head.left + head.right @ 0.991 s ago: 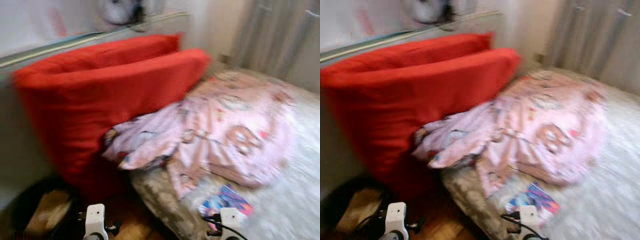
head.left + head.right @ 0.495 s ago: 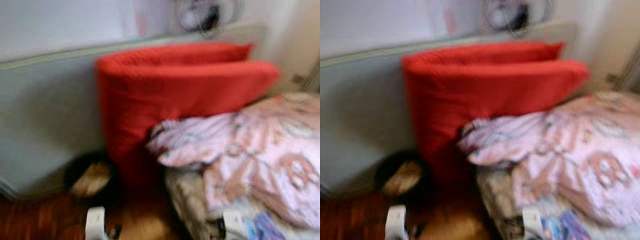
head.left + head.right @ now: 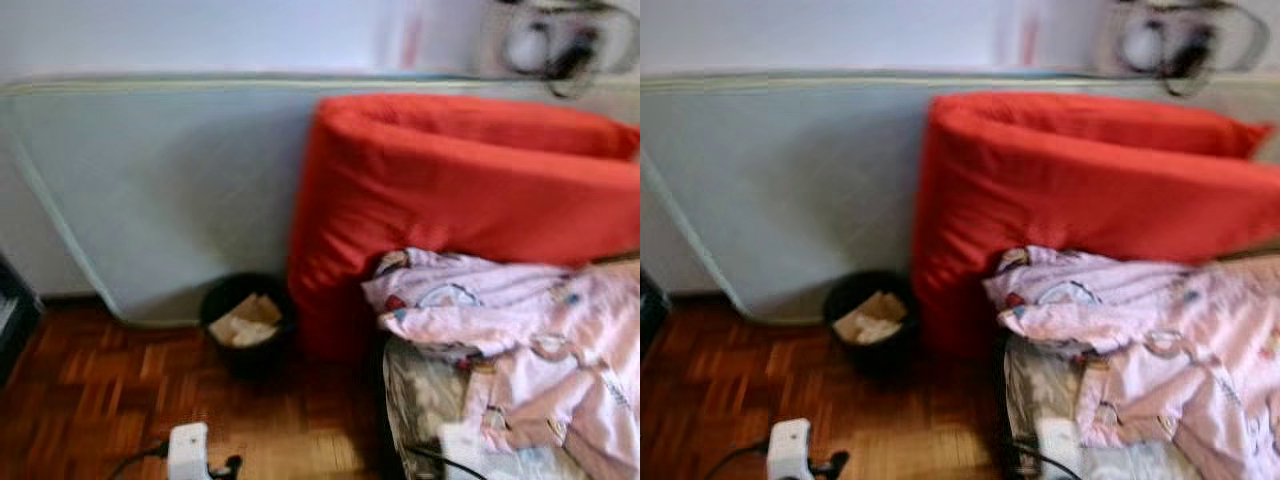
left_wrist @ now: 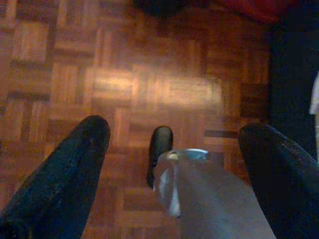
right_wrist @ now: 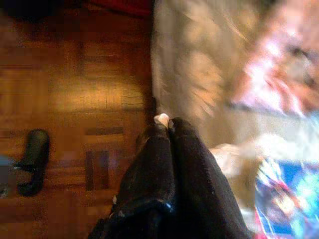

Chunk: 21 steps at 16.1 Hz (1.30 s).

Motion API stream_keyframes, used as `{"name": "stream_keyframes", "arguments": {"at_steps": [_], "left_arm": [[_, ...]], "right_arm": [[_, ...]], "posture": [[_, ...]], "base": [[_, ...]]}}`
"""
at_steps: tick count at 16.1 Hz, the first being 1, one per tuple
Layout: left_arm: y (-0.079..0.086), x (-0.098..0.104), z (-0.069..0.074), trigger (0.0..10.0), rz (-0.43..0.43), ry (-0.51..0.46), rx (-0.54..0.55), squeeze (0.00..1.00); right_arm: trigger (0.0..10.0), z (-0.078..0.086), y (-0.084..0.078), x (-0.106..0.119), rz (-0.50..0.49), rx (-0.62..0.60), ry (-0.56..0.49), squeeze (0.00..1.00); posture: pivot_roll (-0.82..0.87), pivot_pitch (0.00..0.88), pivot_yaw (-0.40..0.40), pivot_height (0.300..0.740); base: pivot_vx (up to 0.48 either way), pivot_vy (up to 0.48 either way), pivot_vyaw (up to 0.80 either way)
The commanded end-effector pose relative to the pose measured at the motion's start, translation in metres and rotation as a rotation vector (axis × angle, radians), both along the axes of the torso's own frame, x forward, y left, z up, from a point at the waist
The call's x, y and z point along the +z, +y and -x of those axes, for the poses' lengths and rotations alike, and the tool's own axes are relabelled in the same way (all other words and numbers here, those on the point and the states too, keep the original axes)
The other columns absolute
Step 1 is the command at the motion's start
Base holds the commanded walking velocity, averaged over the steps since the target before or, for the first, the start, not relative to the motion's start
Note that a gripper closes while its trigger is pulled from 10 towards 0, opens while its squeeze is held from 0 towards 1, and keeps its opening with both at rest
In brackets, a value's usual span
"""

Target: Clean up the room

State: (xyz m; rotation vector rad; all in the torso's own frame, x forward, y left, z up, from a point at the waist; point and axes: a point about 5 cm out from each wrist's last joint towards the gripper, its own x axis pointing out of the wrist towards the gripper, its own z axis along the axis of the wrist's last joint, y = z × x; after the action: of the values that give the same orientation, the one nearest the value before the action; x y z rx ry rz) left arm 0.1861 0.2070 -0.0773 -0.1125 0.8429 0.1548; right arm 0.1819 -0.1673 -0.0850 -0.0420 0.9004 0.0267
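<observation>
A: Left eye view, pretty blurry. Black bin [image 3: 250, 358] down on the parquet floor [image 3: 90, 390], just beside the red mattress [image 3: 450, 200] and against the grey panel [image 3: 170, 190]. Crumpled paper [image 3: 243, 322] inside, room to spare by the look of it.

B: Right gripper [image 5: 168, 124] jaws pressed together, pale speck at the tips, can't tell if pinched. Left gripper [image 4: 175, 128] jaws spread wide with a grey object and a black one in view between them.

A: Probably heading binwards. Best to square up, get right over the rim, then drop. No tossing from afar.
</observation>
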Motion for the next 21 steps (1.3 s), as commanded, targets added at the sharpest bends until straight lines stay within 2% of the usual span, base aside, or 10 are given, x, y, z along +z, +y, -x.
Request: {"name": "stream_keyframes", "arguments": {"at_steps": [1,7,21], "left_arm": [[-0.0043,-0.0008,-0.0007,10.0,0.009,0.008,0.0,0.0],[-0.0045,0.0013,-0.0047,10.0,0.025,-0.01,0.013,0.0],[-0.0036,0.0018,-0.0049,10.0,0.023,-0.018,0.014,0.0]], "right_arm": [[10.0,0.0037,-0.0059,-0.0015,0.004,-0.024,0.016,0.0],[10.0,0.0029,-0.0032,-0.0014,-0.019,-0.041,0.013,0.0],[10.0,-0.0013,0.0021,0.0005,-0.031,-0.032,-0.004,0.0]], "posture": [[0.08,0.0,-0.06,0.74],[0.08,0.0,-0.055,0.74],[0.08,0.0,-0.053,0.74]], "base": [[0.0,0.0,0.0],[0.0,0.0,0.0],[0.0,0.262,0.0]]}}
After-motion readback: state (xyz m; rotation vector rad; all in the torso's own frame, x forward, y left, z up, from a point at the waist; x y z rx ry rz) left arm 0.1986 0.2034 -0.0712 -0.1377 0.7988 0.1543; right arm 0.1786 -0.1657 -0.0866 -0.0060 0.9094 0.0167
